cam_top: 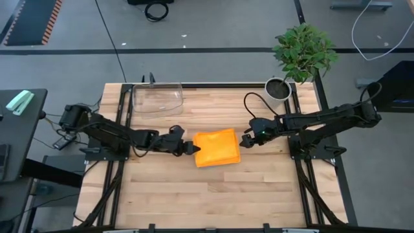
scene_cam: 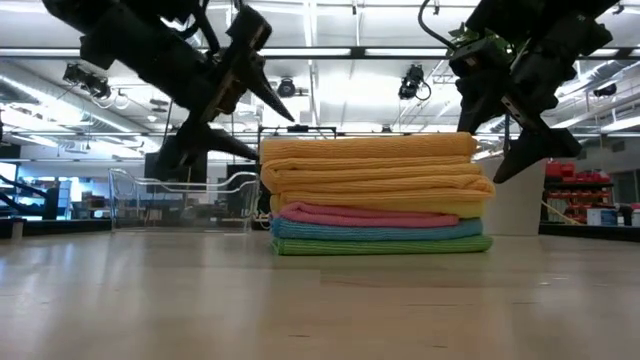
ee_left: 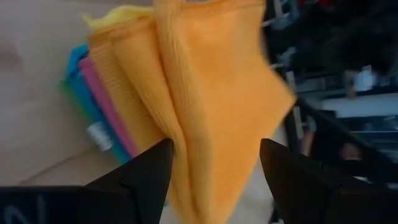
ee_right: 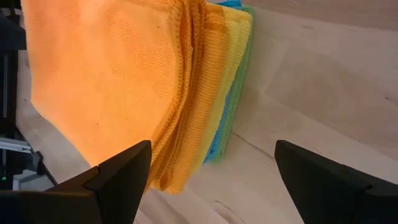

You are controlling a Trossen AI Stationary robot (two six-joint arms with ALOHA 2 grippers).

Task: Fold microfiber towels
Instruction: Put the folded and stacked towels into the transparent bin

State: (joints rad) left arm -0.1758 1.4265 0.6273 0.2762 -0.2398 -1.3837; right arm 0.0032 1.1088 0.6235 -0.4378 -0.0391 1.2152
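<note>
Stack of folded microfiber towels (cam_top: 217, 148), orange on top, mid-table. Left gripper (cam_top: 189, 147) at its left edge, right gripper (cam_top: 245, 139) at its right; left part open, right spread wide, both empty.

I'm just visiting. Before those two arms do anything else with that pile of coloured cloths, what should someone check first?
1. Orange towel sits folded on top of the stack: ok.
2. Stack order below it, yellow, pink, blue, green: ok.
3. Left gripper open at the stack's left edge: ok.
4. Right gripper open at the right edge, holding nothing: ok.
5. Left fingers clear of the cloth: cannot tell.
6. Clear tray stands apart: ok.
</note>
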